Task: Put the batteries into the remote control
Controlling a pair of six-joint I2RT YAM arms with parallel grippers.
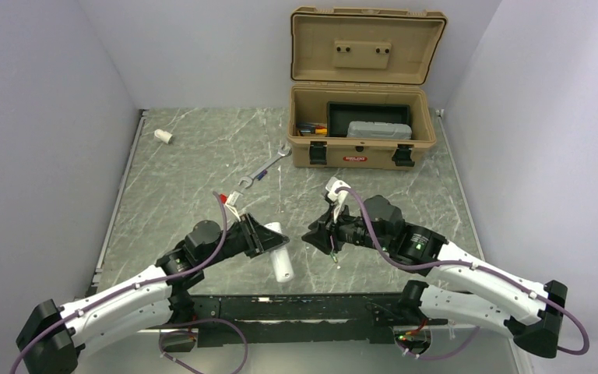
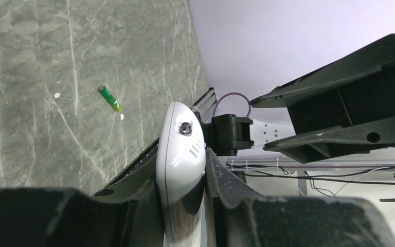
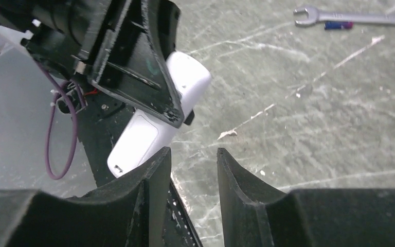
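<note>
My left gripper [image 1: 269, 238] is shut on the white remote control [image 1: 282, 255] and holds it by its sides above the table's near edge. In the left wrist view the remote [image 2: 181, 135] stands on edge between the jaws of the left gripper [image 2: 182, 149]. One green battery [image 2: 109, 98] lies on the table beyond it, just below my right gripper [image 1: 315, 234]. The right gripper [image 3: 193, 152] is open and empty, facing the remote [image 3: 187, 82] a short way off. I see another battery, a blue one, beside the wrench.
An open tan toolbox [image 1: 362, 148] stands at the back with a grey case [image 1: 379, 129] inside. A silver wrench [image 1: 265, 167] lies mid-table, also in the right wrist view [image 3: 355, 16]. A stubby white cylinder [image 1: 163, 135] lies back left.
</note>
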